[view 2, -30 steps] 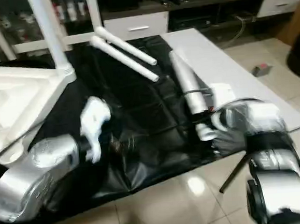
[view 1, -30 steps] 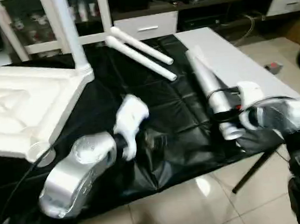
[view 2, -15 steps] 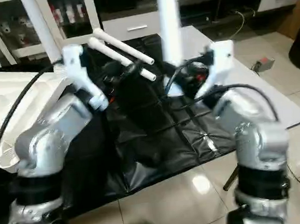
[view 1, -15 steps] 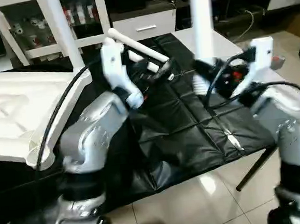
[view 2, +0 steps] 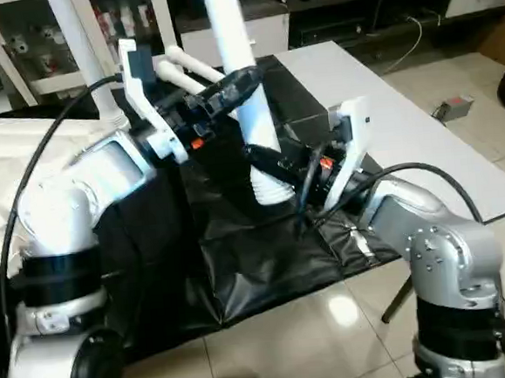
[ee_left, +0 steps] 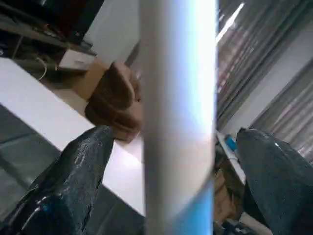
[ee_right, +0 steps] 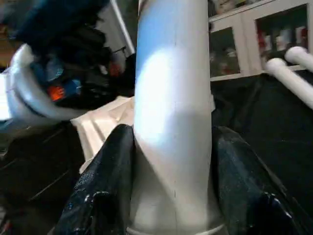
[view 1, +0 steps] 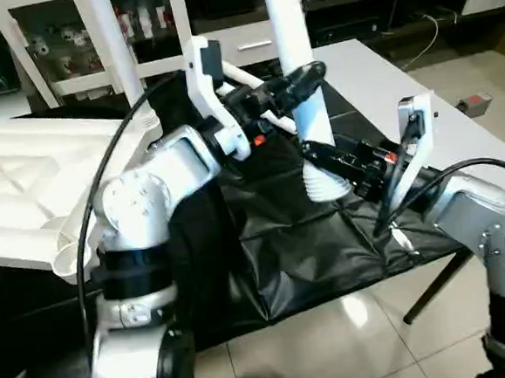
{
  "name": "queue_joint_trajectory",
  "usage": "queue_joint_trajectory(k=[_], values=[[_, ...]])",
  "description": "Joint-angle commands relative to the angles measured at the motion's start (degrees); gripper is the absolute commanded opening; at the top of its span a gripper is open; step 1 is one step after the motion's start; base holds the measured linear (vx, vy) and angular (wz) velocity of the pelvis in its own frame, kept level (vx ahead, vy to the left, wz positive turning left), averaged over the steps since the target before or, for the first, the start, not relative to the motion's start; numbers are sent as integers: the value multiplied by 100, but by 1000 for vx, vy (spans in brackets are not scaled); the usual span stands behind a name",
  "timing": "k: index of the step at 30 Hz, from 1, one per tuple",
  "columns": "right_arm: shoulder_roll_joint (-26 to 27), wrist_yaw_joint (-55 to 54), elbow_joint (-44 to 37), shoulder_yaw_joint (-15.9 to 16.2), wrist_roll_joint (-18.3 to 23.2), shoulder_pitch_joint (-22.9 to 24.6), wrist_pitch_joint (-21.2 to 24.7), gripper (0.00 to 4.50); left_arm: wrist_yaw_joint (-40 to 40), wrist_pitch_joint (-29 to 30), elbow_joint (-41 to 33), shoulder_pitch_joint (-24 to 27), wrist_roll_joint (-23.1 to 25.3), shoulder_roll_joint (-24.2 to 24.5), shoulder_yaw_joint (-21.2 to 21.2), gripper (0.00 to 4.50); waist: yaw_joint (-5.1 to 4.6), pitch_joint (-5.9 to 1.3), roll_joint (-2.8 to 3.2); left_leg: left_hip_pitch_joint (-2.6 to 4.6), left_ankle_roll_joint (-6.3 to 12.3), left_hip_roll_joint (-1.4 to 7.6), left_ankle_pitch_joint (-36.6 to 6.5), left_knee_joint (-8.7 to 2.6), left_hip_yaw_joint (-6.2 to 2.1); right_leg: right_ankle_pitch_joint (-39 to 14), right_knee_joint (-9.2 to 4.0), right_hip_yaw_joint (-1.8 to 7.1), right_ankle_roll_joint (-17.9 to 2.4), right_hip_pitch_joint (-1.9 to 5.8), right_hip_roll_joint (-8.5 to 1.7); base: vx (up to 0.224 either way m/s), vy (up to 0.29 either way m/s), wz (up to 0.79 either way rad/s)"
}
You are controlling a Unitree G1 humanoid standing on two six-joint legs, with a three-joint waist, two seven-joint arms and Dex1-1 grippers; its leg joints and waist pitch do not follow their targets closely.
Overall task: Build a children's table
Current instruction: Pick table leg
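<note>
- White leg (view 1: 301, 80) held near upright above black-covered surface (view 1: 309, 237), ribbed end down.
- Right gripper (view 1: 325, 161) clamped around its lower end.
- Left gripper (view 1: 301, 78) higher up, jaws spread wide either side, not gripping.
- Tabletop (view 1: 25, 189) upside down at left, one leg (view 1: 114, 42) standing in corner socket; two legs (view 2: 186, 67) lying behind.

My arms were rounded silver shells with black bands at the joints and white angular brackets near the wrists. Black cables looped along each forearm. Small red-orange fittings sat by my left tool (view 1: 301, 82) and right tool (view 1: 331, 167), whose fingers (ee_right: 105, 196) were glossy black.
</note>
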Motion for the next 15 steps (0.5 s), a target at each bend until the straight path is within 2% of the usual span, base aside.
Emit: queue_joint_trajectory(k=[1, 3, 9, 10, 12, 13, 14, 15], values=[[-83, 144, -121, 69, 144, -57, 50, 188, 179, 129, 167, -76, -74, 119, 115, 450, 41, -411, -63, 90, 57, 105, -637, -382, -51, -1322, -470, 81, -980, 256, -250, 0, 0, 0], [-109, 197, -118, 89, 157, -69, 60, 188, 246, 121, 267, -113, -117, 133, 212, 450, 34, -410, -86, 93, 45, 103, -651, -383, -47, -1267, -479, 80, -981, 258, -240, 0, 0, 0], [-262, 377, -68, 193, 354, -111, 116, 188, 218, 210, 349, -265, -415, 136, 493, 450, 73, -433, -95, 83, 101, 103, -467, -366, -42, -793, -432, 77, -1146, 287, -252, 0, 0, 0], [-285, 428, -45, 198, 401, -121, 146, 188, 217, 245, 366, -304, -491, 143, 562, 432, 90, -433, -120, 79, 139, 105, -428, -364, -41, -759, -424, 74, -1171, 289, -259, 0, 0, 0], [-351, 534, 8, 223, 457, -136, 181, 188, 243, 291, 399, -365, -651, 178, 669, 414, 105, -420, -112, 79, 151, 108, -471, -366, -42, -866, -437, 70, -1184, 284, -265, 0, 0, 0], [-380, 578, 31, 238, 466, -140, 188, 188, 247, 303, 408, -377, -693, 194, 690, 414, 114, -413, -152, 75, 140, 112, -506, -376, -40, -972, -449, 69, -1158, 285, -266, 0, 0, 0], [-405, 607, 57, 254, 466, -144, 180, 188, 249, 319, 413, -382, -717, 221, 691, 414, 124, -414, -138, 78, 129, 115, -506, -375, -44, -1006, -439, 70, -1151, 282, -270, 0, 0, 0], [-420, 626, 83, 268, 457, -147, 167, 188, 244, 331, 411, -376, -728, 243, 690, 394, 132, -411, -130, 79, 118, 115, -515, -374, -41, -1076, -449, 73, -1118, 276, -270, 0, 0, 0]])
